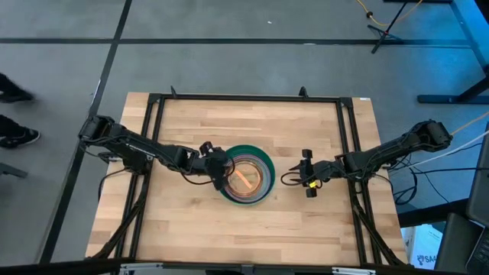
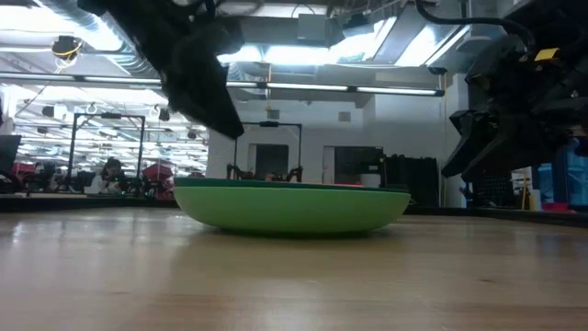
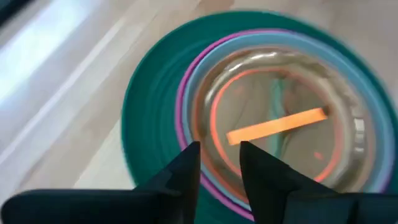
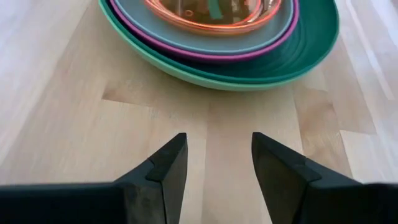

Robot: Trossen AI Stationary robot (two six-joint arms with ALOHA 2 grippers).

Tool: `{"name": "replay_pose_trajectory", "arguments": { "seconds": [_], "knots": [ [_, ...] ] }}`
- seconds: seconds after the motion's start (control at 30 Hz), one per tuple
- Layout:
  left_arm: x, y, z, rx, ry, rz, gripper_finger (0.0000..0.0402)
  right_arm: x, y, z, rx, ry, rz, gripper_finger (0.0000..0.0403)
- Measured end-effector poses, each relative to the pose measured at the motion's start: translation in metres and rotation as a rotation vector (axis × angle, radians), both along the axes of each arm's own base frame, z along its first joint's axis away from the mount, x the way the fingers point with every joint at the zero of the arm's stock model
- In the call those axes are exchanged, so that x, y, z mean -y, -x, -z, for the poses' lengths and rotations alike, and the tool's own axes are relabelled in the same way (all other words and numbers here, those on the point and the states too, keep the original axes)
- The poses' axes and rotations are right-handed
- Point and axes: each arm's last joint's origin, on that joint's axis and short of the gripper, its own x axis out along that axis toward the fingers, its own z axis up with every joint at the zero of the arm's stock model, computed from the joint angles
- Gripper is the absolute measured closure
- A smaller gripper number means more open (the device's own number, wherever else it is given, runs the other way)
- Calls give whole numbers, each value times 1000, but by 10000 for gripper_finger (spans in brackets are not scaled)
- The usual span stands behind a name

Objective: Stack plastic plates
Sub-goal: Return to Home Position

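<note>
Plate stack [image 2: 292, 208] on table [image 2: 294, 276], left pincer [image 2: 226, 118] above

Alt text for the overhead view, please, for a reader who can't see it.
A single stack of plates, dark green rim outermost and a small orange plate on top, sits in the middle of a wooden table. The left gripper hangs over the stack's left edge. The right gripper is open, to the stack's right and clear of it.

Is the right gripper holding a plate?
No, the right gripper is open and empty, apart from the plate stack.
</note>
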Motion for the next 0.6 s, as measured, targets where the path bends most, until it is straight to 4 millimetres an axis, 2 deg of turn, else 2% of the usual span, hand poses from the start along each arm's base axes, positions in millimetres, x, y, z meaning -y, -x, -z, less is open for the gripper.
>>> {"name": "replay_pose_trajectory", "arguments": {
  "seconds": [0.2, 0.37, 0.5, 0.6],
  "knots": [
    [11, 4, -5, -54, -143, 189, 298, -3, 0, 0, -12, -59, -64, 233],
    [8, 5, -2, -79, -189, 233, 307, -2, 0, 0, -6, -54, -55, 233],
    [-7, 22, 0, -65, -178, 199, 316, -2, 2, 2, -38, -47, -67, 233],
    [-17, 43, 2, -26, -163, 178, 325, -2, 3, 0, -34, -56, -80, 233]
  ]
}}
